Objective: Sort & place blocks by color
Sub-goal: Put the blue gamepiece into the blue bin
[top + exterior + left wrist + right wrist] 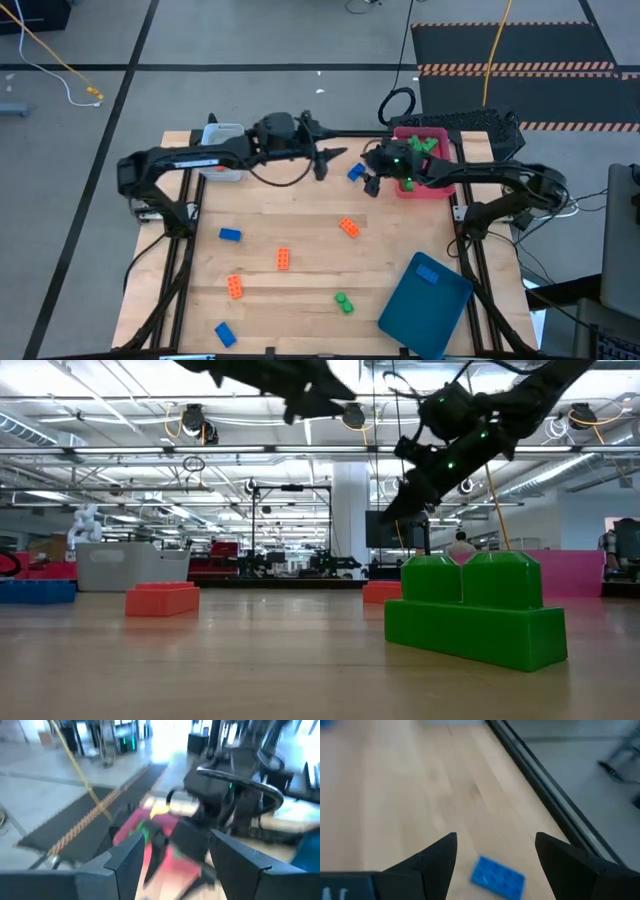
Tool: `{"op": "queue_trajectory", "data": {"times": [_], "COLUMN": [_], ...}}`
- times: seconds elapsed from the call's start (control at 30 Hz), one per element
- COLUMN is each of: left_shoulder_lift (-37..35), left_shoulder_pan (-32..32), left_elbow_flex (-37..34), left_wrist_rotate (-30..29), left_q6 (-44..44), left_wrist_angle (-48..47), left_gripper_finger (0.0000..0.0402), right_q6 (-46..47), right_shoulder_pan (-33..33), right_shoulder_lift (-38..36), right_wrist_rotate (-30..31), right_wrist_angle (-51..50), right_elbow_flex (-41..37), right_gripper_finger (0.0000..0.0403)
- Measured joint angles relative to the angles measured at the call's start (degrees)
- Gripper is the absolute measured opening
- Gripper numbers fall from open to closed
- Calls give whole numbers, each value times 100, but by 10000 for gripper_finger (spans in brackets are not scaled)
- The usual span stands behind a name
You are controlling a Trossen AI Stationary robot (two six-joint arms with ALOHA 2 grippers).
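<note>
Right end effector (pixel 371 183) hangs with fingers spread wide and nothing between them, above the far part of the table (pixel 300 225). Just beneath and slightly ahead of its fingertips lies a blue block (pixel 498 877), flat on the wood, which looks like the one to take next. Immediately behind this end effector sits the pink tray (pixel 436 186), with green blocks (pixel 420 147) already in it.

Left end effector (pixel 325 160) is close by, just across from the right one and raised off the table; its fingers also stand apart and hold nothing.

Farther out toward the near side are the remaining blocks: an orange block (pixel 348 227) nearest, then another orange block (pixel 283 259), a blue block (pixel 230 235), a third orange block (pixel 234 288), a green block (pixel 343 301) and one more blue block (pixel 224 333). A dark-teal tray (pixel 410 310) with a blue block (pixel 428 273) on it lies near the right corner.

To do the pick well, the right end effector should probably centre over the blue block, line its fingers across the block's short sides, descend straight and close only once low enough, keeping clear of the left arm.
</note>
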Motion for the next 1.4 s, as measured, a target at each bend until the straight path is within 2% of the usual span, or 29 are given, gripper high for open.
{"op": "queue_trajectory", "data": {"times": [0.07,0.13,0.23,0.33,0.5,0.7,0.83,1.1,1.27,1.4], "left_shoulder_lift": [-221,-459,-678,-833,-973,-1090,-1073,-1079,-1079,-1079], "left_shoulder_pan": [48,59,2,-3,52,190,294,502,486,482], "left_elbow_flex": [-7,2,1,-5,-10,1,-4,-4,-4,-4], "left_wrist_rotate": [-64,-130,-384,-681,-1149,-1259,-1390,-1448,-1448,-1433], "left_q6": [161,352,648,869,1153,1164,1163,1068,1136,1143], "left_wrist_angle": [-352,-846,-1464,-1970,-2233,-2443,-2598,-2452,-2277,-2289], "left_gripper_finger": [223,223,223,223,223,223,223,223,223,223], "right_q6": [-297,-642,-1040,-1415,-1977,-2114,-2183,-2390,-2048,-1760], "right_shoulder_pan": [147,295,401,411,570,761,761,540,269,63], "right_shoulder_lift": [256,449,730,1046,1646,2435,2730,2766,2817,2816], "right_wrist_rotate": [422,869,1179,1239,1388,1357,1358,1319,577,463], "right_wrist_angle": [-360,-1268,-2454,-3297,-4179,-5371,-5490,-4767,-4524,-4525], "right_elbow_flex": [286,696,1407,1965,2688,3269,3352,3361,3363,3363], "right_gripper_finger": [263,263,263,263,263,263,263,263,263,263]}}
